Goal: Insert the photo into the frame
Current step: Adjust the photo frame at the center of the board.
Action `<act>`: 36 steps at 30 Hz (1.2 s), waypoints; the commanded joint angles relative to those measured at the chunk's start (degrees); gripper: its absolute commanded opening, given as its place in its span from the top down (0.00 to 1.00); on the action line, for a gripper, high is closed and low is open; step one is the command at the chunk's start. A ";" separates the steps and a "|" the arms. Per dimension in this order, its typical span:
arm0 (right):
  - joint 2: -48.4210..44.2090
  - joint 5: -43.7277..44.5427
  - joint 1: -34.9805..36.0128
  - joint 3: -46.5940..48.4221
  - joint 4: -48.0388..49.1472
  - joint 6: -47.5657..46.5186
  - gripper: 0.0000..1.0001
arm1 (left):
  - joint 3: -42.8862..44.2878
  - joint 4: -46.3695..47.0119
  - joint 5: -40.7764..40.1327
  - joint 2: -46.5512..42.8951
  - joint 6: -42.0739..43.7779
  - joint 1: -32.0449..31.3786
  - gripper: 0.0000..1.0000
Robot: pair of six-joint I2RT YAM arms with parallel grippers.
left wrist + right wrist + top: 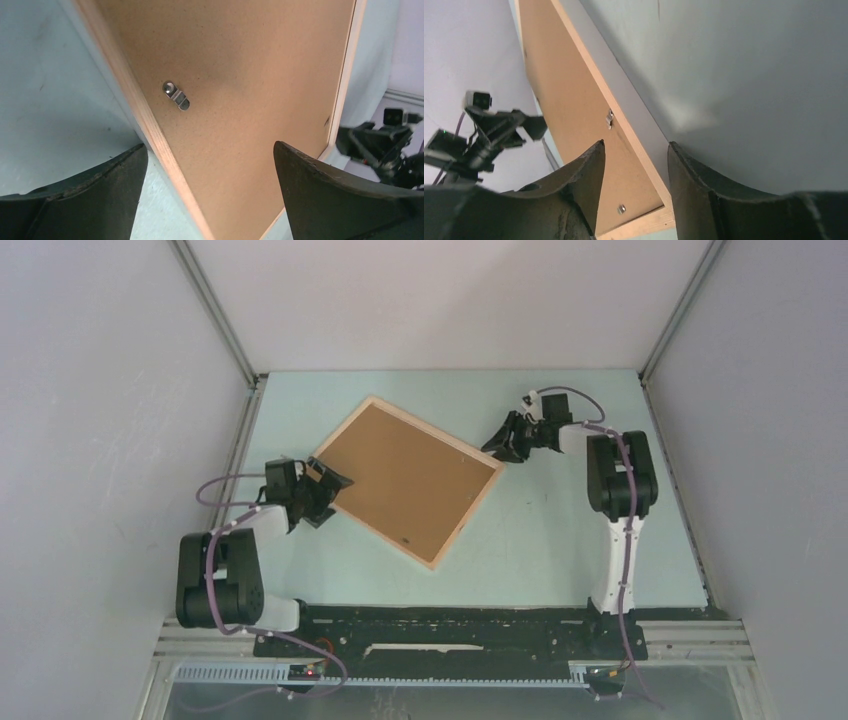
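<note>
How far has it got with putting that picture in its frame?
Mostly done, it seems: the photo lies brown back up inside the frame on the table. In hand: the left gripper, open, straddles one frame edge; the right gripper sits at the frame's right corner, grip unclear. Left: probably securing the metal clips, then backing away.

The frame (437, 434) lies flat on the surface, turned like a diamond, its pale wood rim facing up. The photo (405, 480) sits inside it with the brown board back upward and the image hidden. One edge runs under the left end effector (322, 492), and the opposite corner lies just beside the right end effector (505, 443). A small metal clip (176, 95) sits on the board near the rim.
</note>
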 commanded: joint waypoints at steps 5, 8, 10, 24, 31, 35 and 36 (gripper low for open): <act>-19.42 -1.32 6.46 -26.05 7.69 5.25 0.45 | 8.92 -2.02 3.98 7.34 4.67 -1.97 0.00; -23.93 5.21 10.13 -29.89 0.13 1.38 0.44 | 10.91 -2.31 6.86 9.98 5.96 -2.12 0.00; -26.37 7.36 12.10 -31.62 -2.79 -0.01 0.43 | 12.80 -5.09 7.22 11.06 7.82 -2.20 0.00; -29.52 10.41 12.78 -33.72 -5.04 -2.58 0.35 | 8.84 -24.40 -9.85 -10.18 16.38 -4.23 0.07; -29.14 10.25 13.02 -33.24 -3.91 -1.63 0.36 | 4.17 -24.18 -10.51 -14.15 13.95 -10.26 0.11; -28.81 10.12 12.97 -33.10 -3.44 -1.35 0.37 | 3.63 -23.94 -11.79 -13.76 14.06 -10.69 0.11; -28.63 10.11 13.01 -33.03 -3.33 -1.24 0.37 | 3.59 -23.68 -12.01 -13.61 14.06 -10.71 0.11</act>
